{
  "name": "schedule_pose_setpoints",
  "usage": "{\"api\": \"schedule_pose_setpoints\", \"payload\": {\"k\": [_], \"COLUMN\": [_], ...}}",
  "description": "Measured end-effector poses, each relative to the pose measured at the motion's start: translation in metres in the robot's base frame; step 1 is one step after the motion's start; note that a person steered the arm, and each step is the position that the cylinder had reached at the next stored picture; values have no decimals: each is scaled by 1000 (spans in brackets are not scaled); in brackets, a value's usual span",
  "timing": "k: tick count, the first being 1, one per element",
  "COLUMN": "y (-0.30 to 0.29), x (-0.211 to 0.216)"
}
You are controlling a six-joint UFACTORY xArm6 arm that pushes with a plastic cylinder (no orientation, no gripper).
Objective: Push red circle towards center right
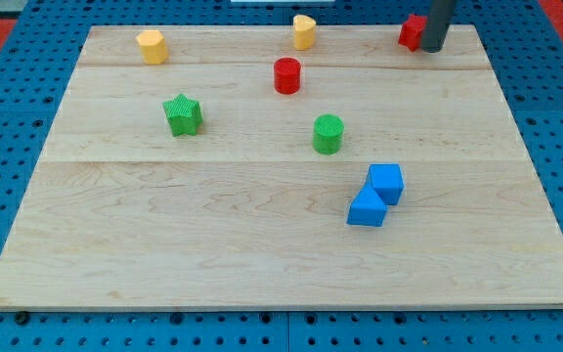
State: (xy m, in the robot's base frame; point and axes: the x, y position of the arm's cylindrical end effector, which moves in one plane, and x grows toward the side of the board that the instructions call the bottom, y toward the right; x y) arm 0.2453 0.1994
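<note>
The red circle [287, 75] is a short red cylinder standing in the upper middle of the wooden board [262, 254]. My tip [432, 48] is the lower end of the dark rod at the view's top right. It sits far to the right of the red circle and slightly above it. It is right next to another red block [412, 31], whose shape is partly hidden by the rod.
A yellow block [151, 46] sits at top left and a yellow block [304, 31] at top centre. A green star [183, 114] is left of centre, a green circle [328, 133] near centre. Two blue blocks [386, 182] [367, 208] touch at lower right.
</note>
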Motion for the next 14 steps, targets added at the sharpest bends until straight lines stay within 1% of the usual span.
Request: {"api": "schedule_pose_setpoints", "payload": {"k": [1,2,5,6,7,8,9,10,11,12,13,14], "y": [-19,-19,-19,-19,-47,-100,-165,-218,-277,-226,-195,-163], "x": [29,44,46,54,56,64,91,92,64,39,58,61]}}
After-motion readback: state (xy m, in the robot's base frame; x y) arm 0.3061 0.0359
